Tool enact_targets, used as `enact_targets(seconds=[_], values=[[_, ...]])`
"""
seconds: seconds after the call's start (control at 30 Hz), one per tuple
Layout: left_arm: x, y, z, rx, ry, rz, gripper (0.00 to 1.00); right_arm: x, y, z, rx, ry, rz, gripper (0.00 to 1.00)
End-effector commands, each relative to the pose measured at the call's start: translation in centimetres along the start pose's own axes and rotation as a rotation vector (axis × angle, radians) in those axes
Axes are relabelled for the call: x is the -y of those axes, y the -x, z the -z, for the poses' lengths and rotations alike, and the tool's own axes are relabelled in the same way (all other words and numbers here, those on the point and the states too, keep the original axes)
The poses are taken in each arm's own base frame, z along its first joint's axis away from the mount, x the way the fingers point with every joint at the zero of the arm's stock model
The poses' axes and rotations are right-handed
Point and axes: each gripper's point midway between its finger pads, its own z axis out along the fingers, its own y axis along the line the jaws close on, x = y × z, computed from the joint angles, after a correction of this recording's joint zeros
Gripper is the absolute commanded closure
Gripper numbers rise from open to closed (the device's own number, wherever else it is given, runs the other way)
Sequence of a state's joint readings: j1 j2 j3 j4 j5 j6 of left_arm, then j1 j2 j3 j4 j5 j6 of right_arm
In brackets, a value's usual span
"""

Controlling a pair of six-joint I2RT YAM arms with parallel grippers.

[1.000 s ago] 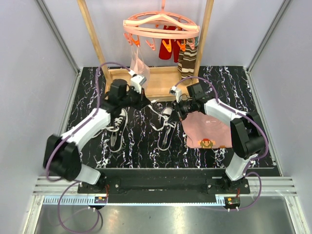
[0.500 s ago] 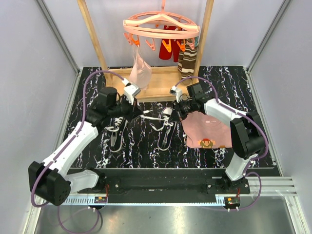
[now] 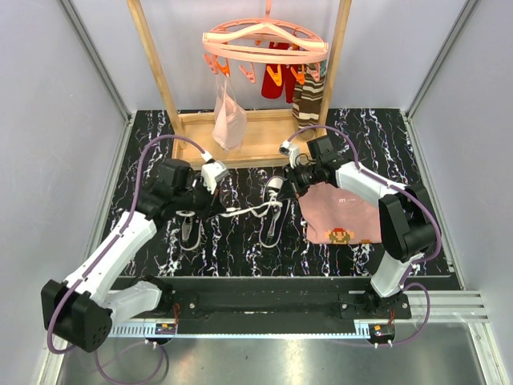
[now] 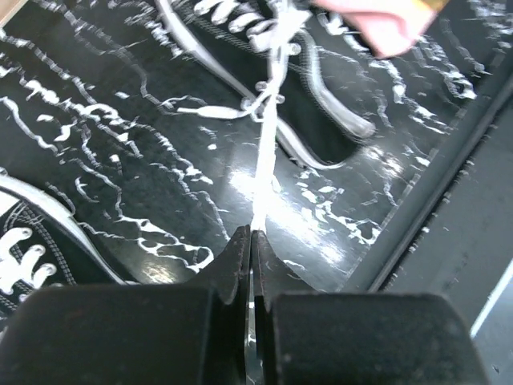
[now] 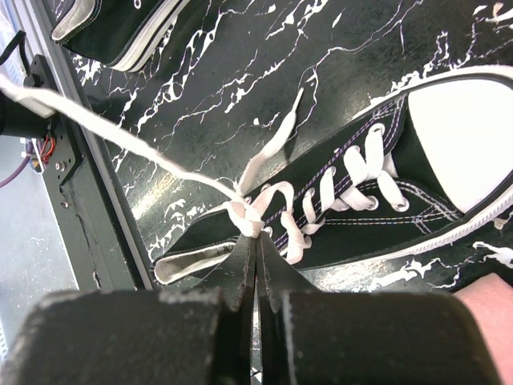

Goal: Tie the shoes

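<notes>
Both grippers were fully closed. The left gripper pinched a lace stretched taut straight ahead; the right gripper pinched lace at its tips, with the shoe just ahead.

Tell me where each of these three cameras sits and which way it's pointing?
Top view: fixed above and behind the arms, looking down at the table; both arms and both shoes show.
Left wrist view: rides the left arm, looking along the left gripper, shut on a taut lace.
Right wrist view: rides the right arm, looking down past the right gripper, shut on that lace right at one of the shoes.
Shared: both wrist views show the same lace and one of the shoes.
</notes>
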State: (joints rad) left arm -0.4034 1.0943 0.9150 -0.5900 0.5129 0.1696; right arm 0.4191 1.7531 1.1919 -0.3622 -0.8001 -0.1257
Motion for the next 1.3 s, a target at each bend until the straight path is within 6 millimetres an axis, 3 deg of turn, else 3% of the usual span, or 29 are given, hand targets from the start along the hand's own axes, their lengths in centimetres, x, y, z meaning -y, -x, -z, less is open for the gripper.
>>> enact_targets(seconds=[0.0, 0.1, 0.2, 0.47, 0.6, 0.8, 0.93, 1.07, 1.1, 1.13, 1.23, 1.27], values=[[4.8, 1.7, 1.9, 0.112, -0.212, -0.099, 1.0, -0.3, 2.9, 0.3, 0.059, -0.018, 0.072, 1.0], [8.3, 1.1, 2.0, 0.096, -0.347, -0.168, 1.0, -0.2, 3.1, 0.2, 0.061, -0.022, 0.072, 1.0], [10.0, 0.2, 0.9, 0.047, -0.401, -0.187, 1.0, -0.2, 3.4, 0.2, 0.065, -0.019, 0.071, 1.0], [11.7, 2.2, -5.7, 0.011, -0.439, -0.214, 1.0, -0.3, 3.6, 0.3, 0.069, -0.015, 0.08, 1.0], [15.2, 2.6, -9.7, 0.003, -0.535, -0.282, 1.0, -0.5, 3.8, 0.2, 0.07, -0.005, 0.085, 1.0], [19.1, 4.6, -12.7, 0.063, -0.651, -0.345, 1.0, -0.7, 3.8, 0.2, 0.071, 0.011, 0.098, 1.0], [19.1, 6.1, -14.7, 0.136, -0.648, -0.397, 1.0, -0.8, 3.7, 0.2, 0.071, 0.025, 0.11, 1.0], [18.1, 6.1, -16.3, 0.165, -0.61, -0.486, 0.77, -1.0, 3.4, 0.1, 0.064, 0.041, 0.111, 1.0], [17.9, 6.3, -16.2, 0.17, -0.605, -0.498, 0.59, -1.0, 3.3, 0.1, 0.064, 0.044, 0.113, 1.0], [18.0, 6.2, -16.1, 0.165, -0.606, -0.499, 0.55, -1.0, 3.3, 0.1, 0.065, 0.045, 0.118, 1.0], [17.5, 7.7, -13.4, 0.193, -0.605, -0.456, 0.49, -1.1, 3.2, 0.2, 0.064, 0.047, 0.123, 1.0], [16.2, 9.2, -11.6, 0.234, -0.578, -0.429, 0.48, -1.1, 3.0, 0.2, 0.062, 0.045, 0.124, 1.0]])
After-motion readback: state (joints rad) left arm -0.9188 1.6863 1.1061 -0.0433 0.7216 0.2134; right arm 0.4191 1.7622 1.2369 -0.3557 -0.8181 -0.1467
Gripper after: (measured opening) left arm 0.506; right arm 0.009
